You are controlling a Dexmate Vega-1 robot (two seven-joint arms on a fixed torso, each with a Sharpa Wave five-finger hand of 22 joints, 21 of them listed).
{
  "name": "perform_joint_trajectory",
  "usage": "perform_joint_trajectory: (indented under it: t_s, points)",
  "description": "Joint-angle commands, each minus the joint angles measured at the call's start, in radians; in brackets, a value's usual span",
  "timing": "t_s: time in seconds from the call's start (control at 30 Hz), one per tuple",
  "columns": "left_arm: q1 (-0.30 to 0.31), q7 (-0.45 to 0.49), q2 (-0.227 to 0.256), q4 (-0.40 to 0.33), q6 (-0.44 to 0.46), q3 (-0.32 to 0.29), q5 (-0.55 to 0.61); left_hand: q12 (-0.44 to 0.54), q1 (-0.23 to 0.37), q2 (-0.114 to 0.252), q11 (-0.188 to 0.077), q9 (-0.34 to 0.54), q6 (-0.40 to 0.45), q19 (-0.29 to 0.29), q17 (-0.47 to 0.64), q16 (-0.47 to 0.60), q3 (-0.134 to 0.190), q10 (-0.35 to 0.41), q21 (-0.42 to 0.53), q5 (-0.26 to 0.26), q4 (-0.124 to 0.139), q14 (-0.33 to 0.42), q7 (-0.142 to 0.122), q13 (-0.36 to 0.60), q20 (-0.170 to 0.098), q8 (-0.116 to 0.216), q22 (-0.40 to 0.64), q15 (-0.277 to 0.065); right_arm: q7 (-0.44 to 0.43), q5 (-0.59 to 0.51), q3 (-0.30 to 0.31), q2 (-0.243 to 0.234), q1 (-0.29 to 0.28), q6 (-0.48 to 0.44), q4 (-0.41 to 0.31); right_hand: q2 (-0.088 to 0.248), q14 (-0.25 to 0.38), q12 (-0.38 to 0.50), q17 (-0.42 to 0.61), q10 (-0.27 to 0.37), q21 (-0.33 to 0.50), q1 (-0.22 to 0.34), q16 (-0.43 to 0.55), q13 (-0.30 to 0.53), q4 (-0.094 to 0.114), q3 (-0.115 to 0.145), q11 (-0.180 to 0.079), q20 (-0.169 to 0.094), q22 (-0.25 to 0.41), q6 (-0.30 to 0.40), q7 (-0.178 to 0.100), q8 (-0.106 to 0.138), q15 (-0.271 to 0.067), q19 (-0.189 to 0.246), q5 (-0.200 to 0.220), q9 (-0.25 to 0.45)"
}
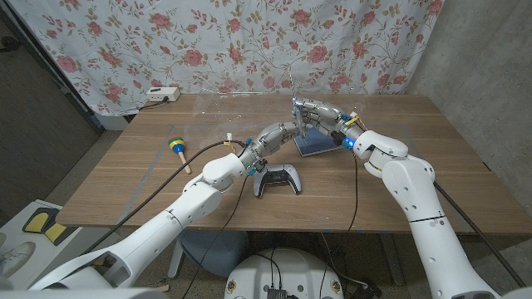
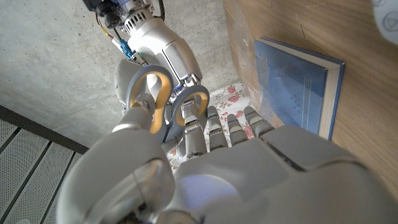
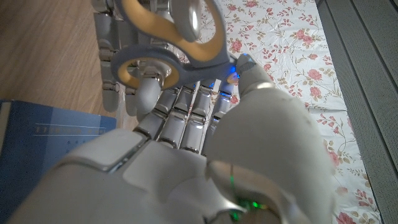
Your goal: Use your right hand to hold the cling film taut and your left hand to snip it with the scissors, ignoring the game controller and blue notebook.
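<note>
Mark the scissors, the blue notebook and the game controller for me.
scissors [image 2: 163, 99]: left wrist view, on the yellow-lined handle loops.
blue notebook [image 2: 292, 84]: left wrist view, on the middle of its cover.
game controller [image 1: 278, 180]: head view, on the middle of its white body.

Left hand on the scissors, right arm just beyond

The left hand [image 2: 249, 174] grips the scissors [image 2: 163, 102] — grey handles lined in yellow, its thumb through one loop and its fingers [image 2: 214, 127] at the other. Just past the loops the right arm's [image 2: 158, 43] white casing and wiring comes close. A blue notebook [image 2: 295, 84] lies flat on the wooden table [image 2: 367, 37] near its middle — floral cloth [image 2: 227, 99] shows behind the fingertips, grey concrete wall [image 2: 56, 56] beyond.
</note>
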Motion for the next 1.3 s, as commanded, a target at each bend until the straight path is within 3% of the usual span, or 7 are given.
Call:
perform_joint_trajectory:
  t_s: [0.03,0.5,0.73,0.97,1.1,1.2,1.3]
  points:
    - [-0.004,0.014,0.001,-0.01,0.029,0.004,0.006,0.016,0.014,-0.005,-0.017,0.003,0.006,0.007,0.007,0.008,-0.003,0.037,0.008,-0.005,-0.001,0.022,-0.027,0.009,0.011,0.0,0.003,0.003,-0.011,-0.004,-0.002,-0.002,-0.003,-0.002,-0.006,0.014,0.005,0.006,0.008,0.148,-0.007,0.008,-0.006,-0.001,0.0,-0.001,-0.142,0.012,-0.001,0.043,-0.037,0.01,-0.171,-0.045,0.008,0.005]
    - [-0.013,0.001,-0.014,0.005,0.026,0.009,-0.008,0.034,0.017,-0.011,-0.008,0.004,0.021,0.022,0.01,0.016,-0.016,0.083,0.01,-0.01,0.005,0.059,-0.038,0.018,0.031,0.003,0.004,0.004,-0.012,0.001,0.004,0.001,-0.003,-0.002,0.0,0.009,-0.004,0.001,0.016,0.152,-0.019,0.008,-0.013,-0.005,0.0,-0.006,-0.147,0.026,-0.005,0.061,-0.052,0.017,-0.172,-0.092,0.007,0.004]
    - [-0.011,-0.002,-0.025,0.017,0.014,0.007,-0.018,0.085,0.043,0.003,-0.053,0.008,0.044,0.048,0.011,0.034,-0.02,0.24,0.015,-0.008,0.004,0.134,-0.041,0.031,0.041,0.011,0.007,-0.037,-0.013,0.005,0.005,0.007,-0.003,-0.005,0.007,0.01,-0.007,0.0,0.017,0.153,-0.019,0.009,-0.017,-0.005,0.0,-0.007,-0.149,0.025,-0.007,0.062,-0.054,0.018,-0.173,-0.095,0.007,0.003]
    - [-0.002,-0.004,-0.038,0.034,-0.014,0.0,-0.032,0.067,0.076,0.016,-0.064,0.013,0.067,0.117,0.011,0.044,-0.016,0.224,0.036,-0.002,0.0,0.184,-0.011,0.042,0.025,0.021,0.009,-0.053,-0.015,0.007,0.006,0.012,-0.002,-0.004,0.011,0.01,-0.006,-0.002,0.02,0.153,-0.018,0.008,-0.018,-0.006,0.001,-0.009,-0.149,0.024,-0.008,0.062,-0.054,0.018,-0.173,-0.094,0.006,0.002]
    - [0.021,0.03,-0.058,0.036,-0.04,-0.013,-0.04,0.073,0.101,0.038,-0.077,0.04,0.093,0.218,0.018,0.085,-0.026,0.212,0.072,0.005,0.003,0.325,-0.003,0.077,0.027,0.044,0.019,-0.09,-0.015,0.013,0.007,0.016,-0.001,-0.011,0.016,0.011,-0.006,-0.003,0.02,0.154,-0.017,0.008,-0.02,-0.007,0.001,-0.01,-0.149,0.023,-0.009,0.061,-0.056,0.018,-0.173,-0.092,0.006,0.002]
    - [0.043,0.071,-0.079,0.037,-0.058,-0.024,-0.049,0.123,0.148,0.032,-0.122,0.084,0.169,0.316,0.027,0.143,-0.041,0.288,0.114,0.013,-0.007,0.498,-0.008,0.132,-0.012,0.097,0.03,-0.154,-0.016,0.012,0.007,0.018,-0.002,-0.012,0.016,0.011,-0.005,-0.004,0.021,0.154,-0.016,0.008,-0.02,-0.007,0.002,-0.011,-0.149,0.02,-0.01,0.063,-0.055,0.018,-0.173,-0.09,0.006,0.001]
    - [0.066,0.12,-0.103,0.037,-0.083,-0.034,-0.045,0.164,0.228,0.036,-0.129,0.141,0.218,0.405,0.037,0.202,-0.037,0.354,0.166,0.028,-0.013,0.647,-0.025,0.191,-0.039,0.159,0.043,-0.214,-0.017,0.014,0.008,0.021,-0.003,-0.014,0.016,0.012,-0.004,-0.004,0.021,0.154,-0.016,0.008,-0.02,-0.006,0.002,-0.011,-0.149,0.018,-0.01,0.063,-0.054,0.018,-0.173,-0.09,0.006,0.001]
